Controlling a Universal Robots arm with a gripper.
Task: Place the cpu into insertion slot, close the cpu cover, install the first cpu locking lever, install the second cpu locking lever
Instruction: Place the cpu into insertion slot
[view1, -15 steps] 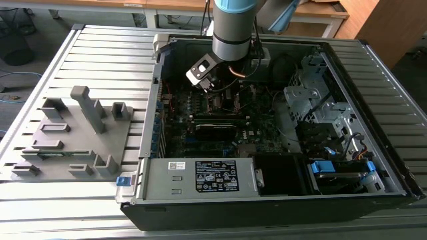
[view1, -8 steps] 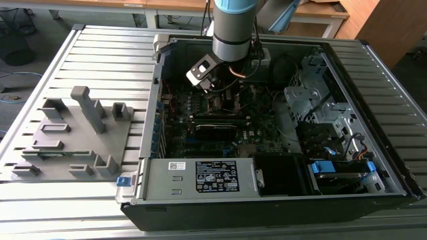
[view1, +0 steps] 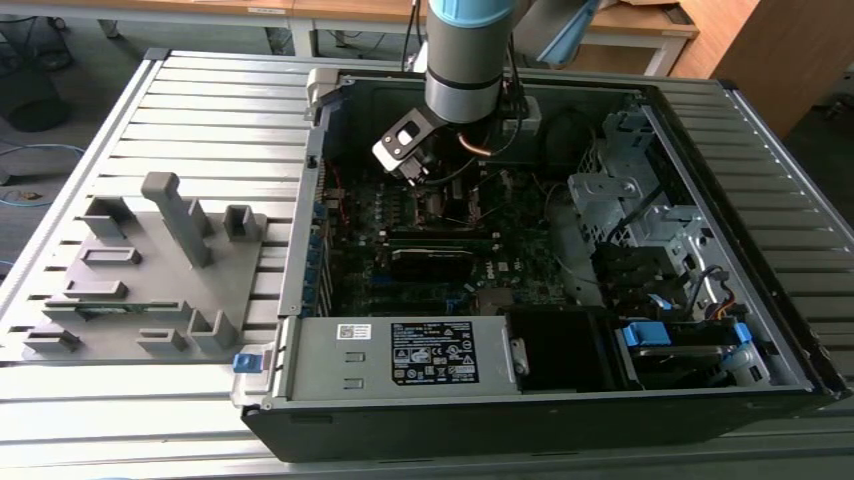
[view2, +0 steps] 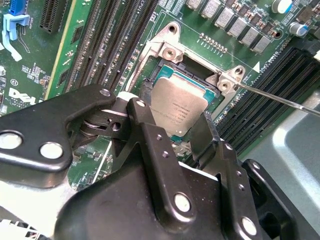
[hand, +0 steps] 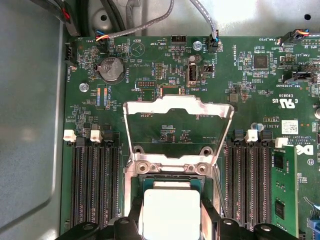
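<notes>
In the second wrist view we see the gripper (view2: 170, 114) with its two black fingers (view2: 150, 135) pinching the cpu (view2: 180, 102) at two opposite edges. The cpu lies a little tilted, directly over the insertion slot (view2: 176, 68); we cannot tell whether it is fully seated. In the first wrist view the cpu cover (hand: 177, 102) stands swung open just beside the slot. In the exterior view the arm (view1: 465, 60) reaches down into the open computer case (view1: 334, 365).

You have one flat square grey cpu (hand: 170, 210) at your gripper (hand: 171, 227). Ahead of it is one thin silver metal cover frame (hand: 180, 102) with two round silver screws (hand: 143, 168). Two banks of long black memory slots (hand: 95, 185) flank it. There are also four white plastic clips (hand: 96, 135) and one round silver coin battery (hand: 112, 68).
</notes>
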